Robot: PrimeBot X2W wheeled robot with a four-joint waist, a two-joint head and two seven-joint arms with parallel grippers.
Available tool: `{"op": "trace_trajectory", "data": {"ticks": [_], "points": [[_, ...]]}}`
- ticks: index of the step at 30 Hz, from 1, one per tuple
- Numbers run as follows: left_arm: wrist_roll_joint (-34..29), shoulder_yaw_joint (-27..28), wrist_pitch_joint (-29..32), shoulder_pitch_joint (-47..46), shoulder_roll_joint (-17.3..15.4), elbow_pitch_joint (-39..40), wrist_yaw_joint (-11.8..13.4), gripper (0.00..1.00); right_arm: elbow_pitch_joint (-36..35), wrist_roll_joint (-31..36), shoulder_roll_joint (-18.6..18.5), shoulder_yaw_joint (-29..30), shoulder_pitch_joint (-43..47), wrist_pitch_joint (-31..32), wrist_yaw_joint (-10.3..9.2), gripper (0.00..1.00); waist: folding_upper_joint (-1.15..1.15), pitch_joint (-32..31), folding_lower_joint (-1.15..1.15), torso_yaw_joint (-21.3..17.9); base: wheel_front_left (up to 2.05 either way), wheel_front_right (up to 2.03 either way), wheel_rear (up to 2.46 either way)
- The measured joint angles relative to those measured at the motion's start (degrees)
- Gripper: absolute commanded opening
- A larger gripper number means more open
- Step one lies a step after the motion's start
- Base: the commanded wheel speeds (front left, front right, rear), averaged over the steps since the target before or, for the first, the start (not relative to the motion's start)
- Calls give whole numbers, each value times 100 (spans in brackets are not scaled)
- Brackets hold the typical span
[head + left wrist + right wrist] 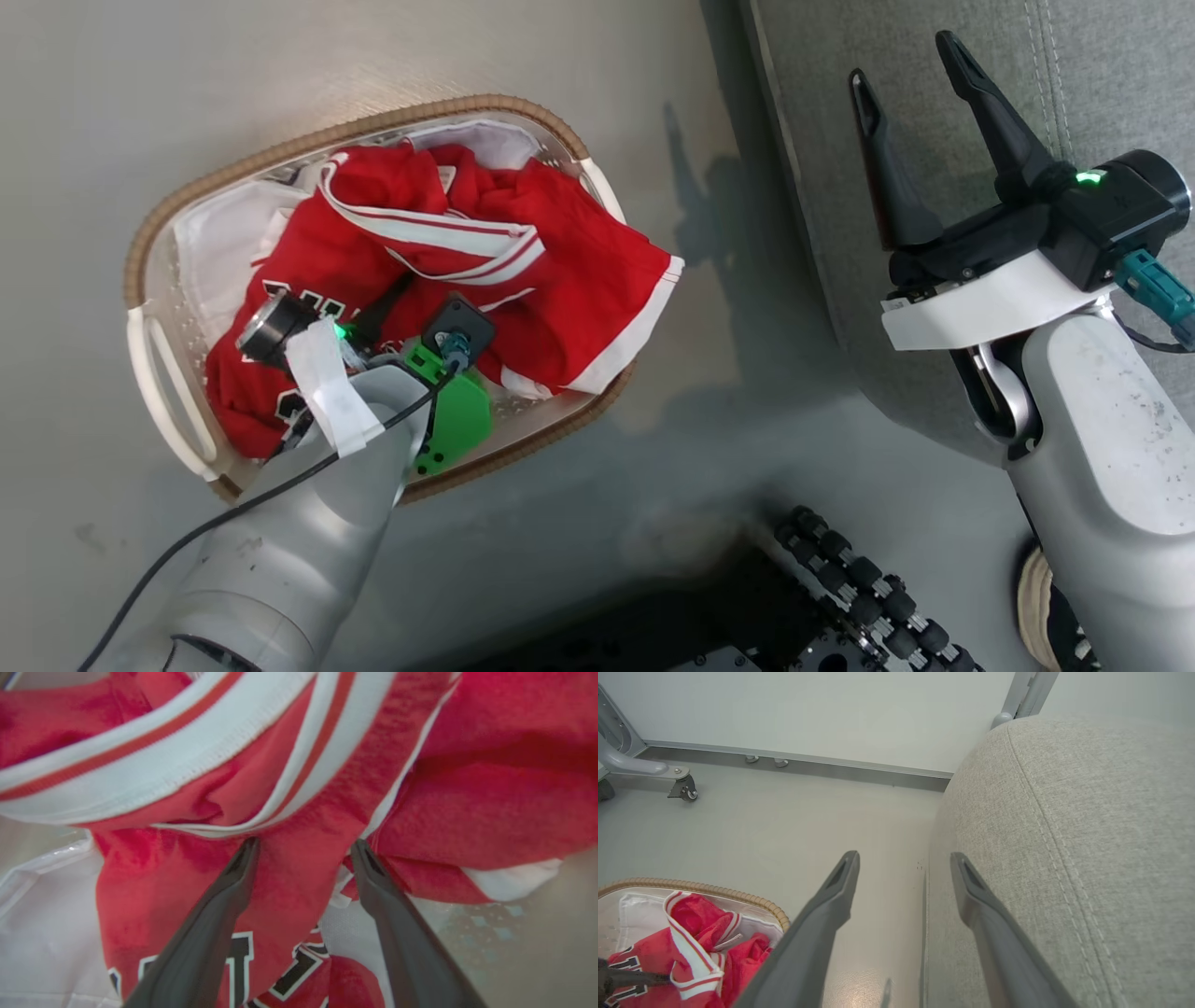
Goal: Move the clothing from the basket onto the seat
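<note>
From my head camera, the basket [140, 245] sits on the pale floor [84, 103] at about 9 o'clock, and the grey seat [1111, 65] fills the corner at 2 o'clock, with bare floor between them. All of the clothing [551, 280] lies heaped in the basket, none of it on the seat. It is shiny red fabric with white striped trim and black-and-white lettering. One white-edged hem spills over the basket's rim at the basket's 3 o'clock side. The white liner [219, 243] shows at the basket's 10 o'clock. My left arm reaches down into the heap. In the left wrist camera, the left gripper [306, 843] has its two dark fingers spread wide, tips at the red cloth just under a striped band, with a red fold between them that is not pinched. The right gripper [904, 61] hangs at 2 o'clock over the seat's near edge, fingers pointing toward 12 o'clock, jaws wide and holding nothing. In the right wrist camera one of its fingers lies over floor and the other over the seat's rounded edge.
</note>
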State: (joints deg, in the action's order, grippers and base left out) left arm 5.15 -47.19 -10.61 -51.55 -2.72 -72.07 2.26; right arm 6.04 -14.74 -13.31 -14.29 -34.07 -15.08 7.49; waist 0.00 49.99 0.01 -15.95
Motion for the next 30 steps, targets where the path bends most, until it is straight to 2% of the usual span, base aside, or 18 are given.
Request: {"op": "trace_trajectory", "data": {"ticks": [1, 3, 5, 6, 7, 8, 12, 17, 30], "points": [[-35, -20, 2, -46, -8, -29, 99, 100, -13, 0, 10, 7, -3, 0, 0, 100, 0, 53, 0, -29, 0, 0, 0], [-51, 12, -7, -73, -9, -60, 489, 100, -24, 1, 22, 25, -4, 0, 0, 100, 0, 134, 0, -82, 0, 0, 0], [13, 66, -58, -71, -9, -78, 697, 100, -24, 1, 31, 44, -4, 0, 0, 100, 0, 179, 0, -117, 0, 0, 0], [44, 67, -63, -69, -10, -86, 734, 36, -19, 2, 37, 43, -4, 0, 0, 100, 0, 184, 0, -131, 0, 0, 0], [82, 91, -78, -59, -7, -91, 777, 0, -8, 2, 47, 41, -4, 0, 0, 100, 0, 176, 0, -135, 0, 0, 0], [126, 101, -112, -42, -5, -96, 793, 0, 9, 3, 60, 33, -3, 0, 0, 100, 0, 157, 0, -137, 0, 0, 0], [358, 261, -290, -20, -55, -104, 528, 0, 60, -42, 203, -34, 5, 0, 0, 100, 0, -10, -1, -139, 0, 0, 0], [597, 442, -416, 280, -148, 45, 456, 0, 166, -68, 346, -160, 168, -1, 0, 100, 0, -361, 0, -152, 0, 0, 0], [794, 1063, -452, 1677, -391, 2353, 590, 0, 482, -127, 380, -338, 917, -1, 2, 100, 0, -1745, -2, 72, 0, 0, 0]]}}
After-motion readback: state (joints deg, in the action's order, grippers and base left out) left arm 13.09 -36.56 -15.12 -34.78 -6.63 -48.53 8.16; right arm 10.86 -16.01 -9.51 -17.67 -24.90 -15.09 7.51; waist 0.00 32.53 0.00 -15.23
